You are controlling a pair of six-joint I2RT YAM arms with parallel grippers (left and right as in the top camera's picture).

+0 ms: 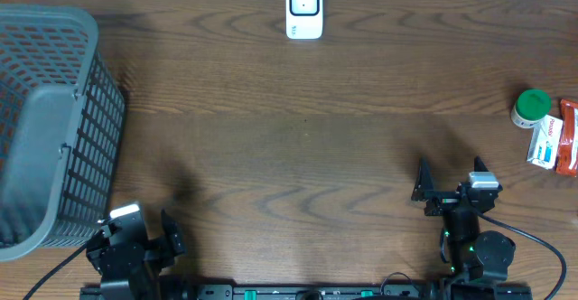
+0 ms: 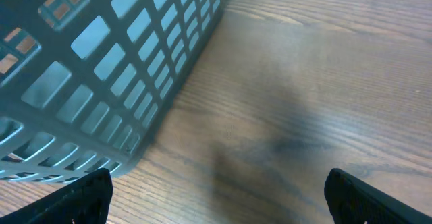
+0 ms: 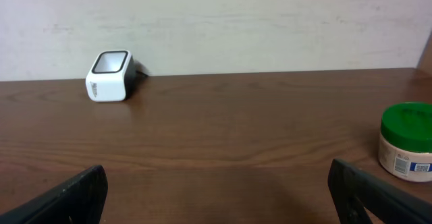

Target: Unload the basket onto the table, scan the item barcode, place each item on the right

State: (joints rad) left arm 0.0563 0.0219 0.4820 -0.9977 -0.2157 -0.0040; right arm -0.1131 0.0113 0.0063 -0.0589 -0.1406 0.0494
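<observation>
The white barcode scanner [image 1: 304, 9] stands at the table's far edge, in the middle; it also shows far left in the right wrist view [image 3: 108, 76]. At the right edge lie a green-lidded jar [image 1: 530, 107] [image 3: 406, 142], a blue-and-white box [image 1: 544, 142] and a red packet [image 1: 569, 137]. My right gripper [image 1: 450, 181] [image 3: 217, 177] hangs open and empty near the front right, left of those items. My left gripper [image 1: 144, 228] [image 2: 219, 190] is open and empty at the front left, beside the basket.
A grey mesh basket [image 1: 45, 128] fills the left side of the table, and its wall [image 2: 101, 69] is close to my left gripper. Bare wooden tabletop [image 1: 298, 155] lies between the arms and the scanner.
</observation>
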